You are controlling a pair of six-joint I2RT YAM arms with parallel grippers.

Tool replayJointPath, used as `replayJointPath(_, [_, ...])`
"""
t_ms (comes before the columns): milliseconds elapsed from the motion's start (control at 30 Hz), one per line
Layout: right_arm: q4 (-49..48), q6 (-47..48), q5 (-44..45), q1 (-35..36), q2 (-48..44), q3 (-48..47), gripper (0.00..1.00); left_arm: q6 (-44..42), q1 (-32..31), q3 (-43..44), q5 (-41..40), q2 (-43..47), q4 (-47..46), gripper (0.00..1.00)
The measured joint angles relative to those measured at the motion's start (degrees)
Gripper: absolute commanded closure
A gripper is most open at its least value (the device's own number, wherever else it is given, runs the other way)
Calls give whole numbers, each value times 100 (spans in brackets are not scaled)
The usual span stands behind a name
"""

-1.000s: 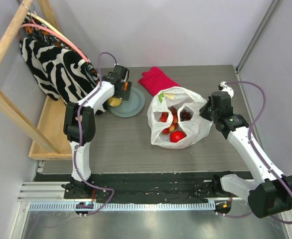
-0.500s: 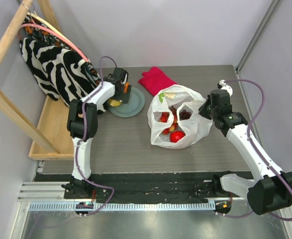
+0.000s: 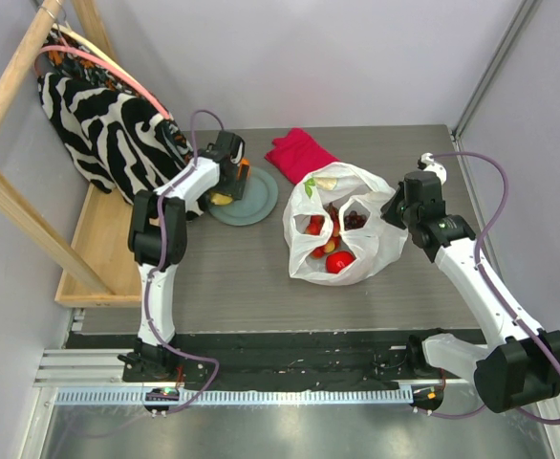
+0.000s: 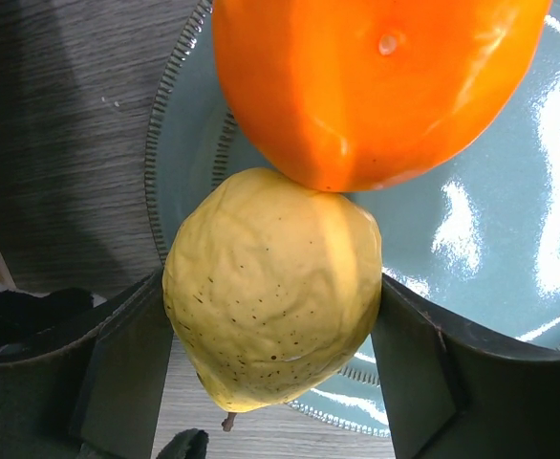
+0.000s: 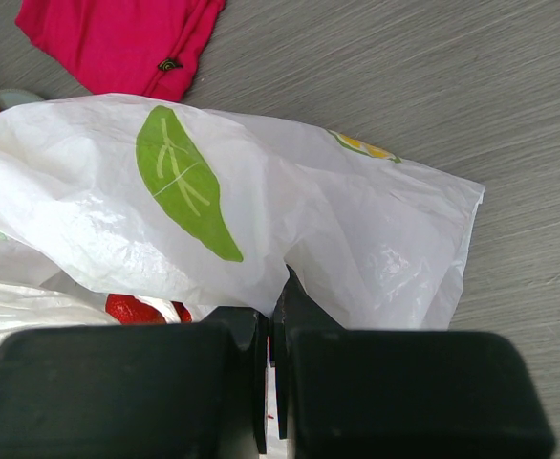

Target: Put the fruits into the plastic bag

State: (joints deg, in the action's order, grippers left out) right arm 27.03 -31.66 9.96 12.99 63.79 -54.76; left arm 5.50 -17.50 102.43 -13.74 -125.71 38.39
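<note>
Top looks down; close wrist views share orange, seemingly plate (image 4: 490,239).

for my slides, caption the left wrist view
Left pincer gripping a yellow fruit that touches an orange on a grey-green plate

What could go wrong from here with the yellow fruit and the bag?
1. The orange touches the yellow fruit that the left end effector grips; lifting might roll the orange off the plate.
2. The right end effector pinches only a thin edge of the plastic bag; it might slip, letting the mouth close.
</note>
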Motion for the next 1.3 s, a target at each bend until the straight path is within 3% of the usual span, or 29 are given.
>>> replayJointPath(267, [0, 0, 2, 0, -2, 0, 99, 35, 0, -599, 116, 426, -181, 50])
replayJointPath(633, [0, 0, -7, 0, -44, 0, 99, 186, -94, -1613, 612, 1711, -426, 53])
replayJointPath(1033, [4, 4, -70, 0, -280, 0, 99, 511, -588, -2503, 2111, 3134, -975, 55])
replayJointPath(1300, [-20, 7, -157, 0, -378, 22, 99, 1189, -898, -3211, 3097, 4430, -1585, 56])
